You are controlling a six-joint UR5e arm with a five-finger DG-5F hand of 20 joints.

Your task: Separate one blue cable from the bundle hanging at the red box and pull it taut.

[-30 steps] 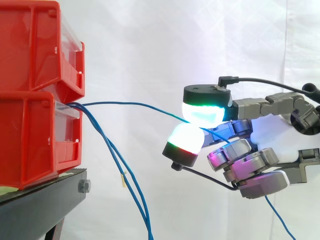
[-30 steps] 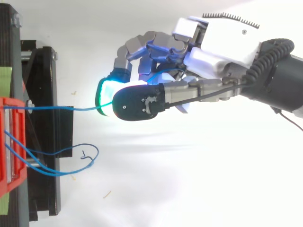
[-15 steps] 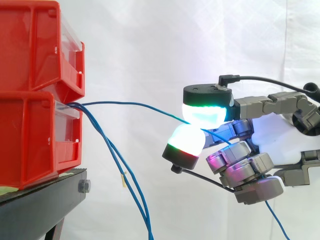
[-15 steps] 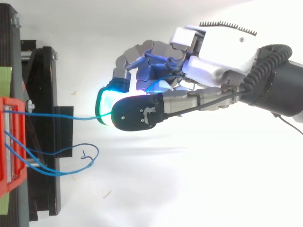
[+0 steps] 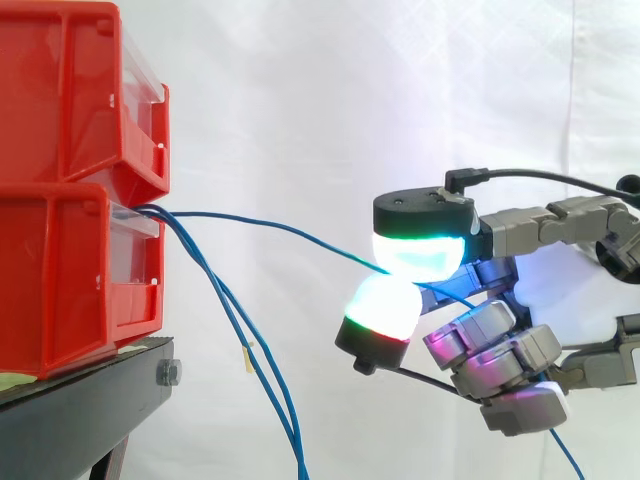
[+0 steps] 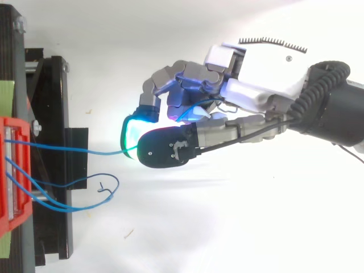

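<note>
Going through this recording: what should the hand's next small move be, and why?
Probably draw the hand a little away from the red box, pinch closed. Its fingertips pinch one blue cable, but the span from box to pinch bows slightly, so it looks not yet taut.

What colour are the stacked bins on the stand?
The bins are red, clearest in the side view.

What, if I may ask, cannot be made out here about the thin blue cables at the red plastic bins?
- Side view: the lower red plastic bin hides, behind its wall, where the hanging thin blue cables are fixed.
- Side view: the bottom edge cuts off their lower ends.
- Top view: the hand covers its pinch on the separated blue cable with a black-backed fingertip.
</note>
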